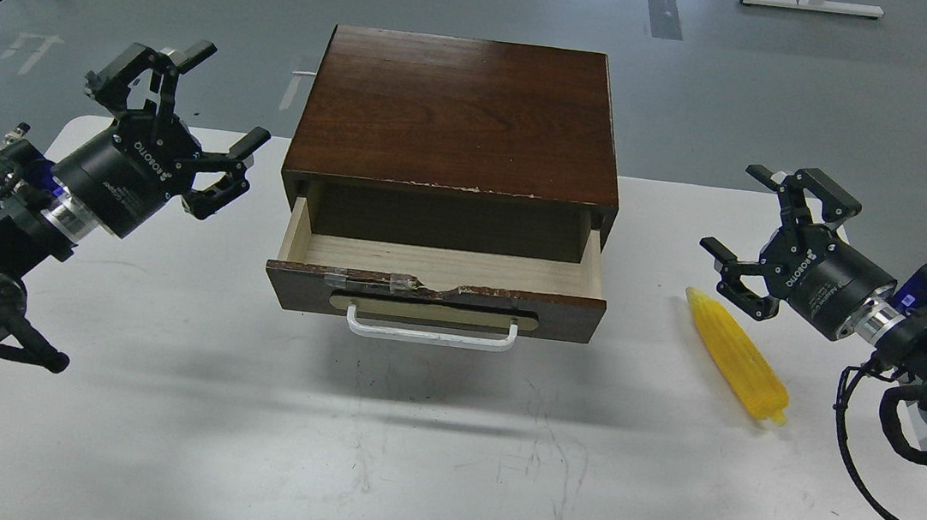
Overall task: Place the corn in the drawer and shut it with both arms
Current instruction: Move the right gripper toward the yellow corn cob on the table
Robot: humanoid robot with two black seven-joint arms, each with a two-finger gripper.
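Note:
The yellow corn (736, 356) lies on the white table to the right of the drawer, its pointed tip toward the back. The drawer (435, 302) is pulled out of a dark brown cabinet (457, 113); its pale wood inside holds nothing, and a white bar handle (431, 333) faces me. My right gripper (763, 240) hovers open just right of and above the corn's tip, touching nothing. Left of the cabinet my left gripper (202, 125) is raised, its fingers spread wide and holding nothing.
The white table (425, 463) reaches to the near edge in front of the drawer. Grey floor lies behind the cabinet, with cables at the far left and a white furniture base at the far right.

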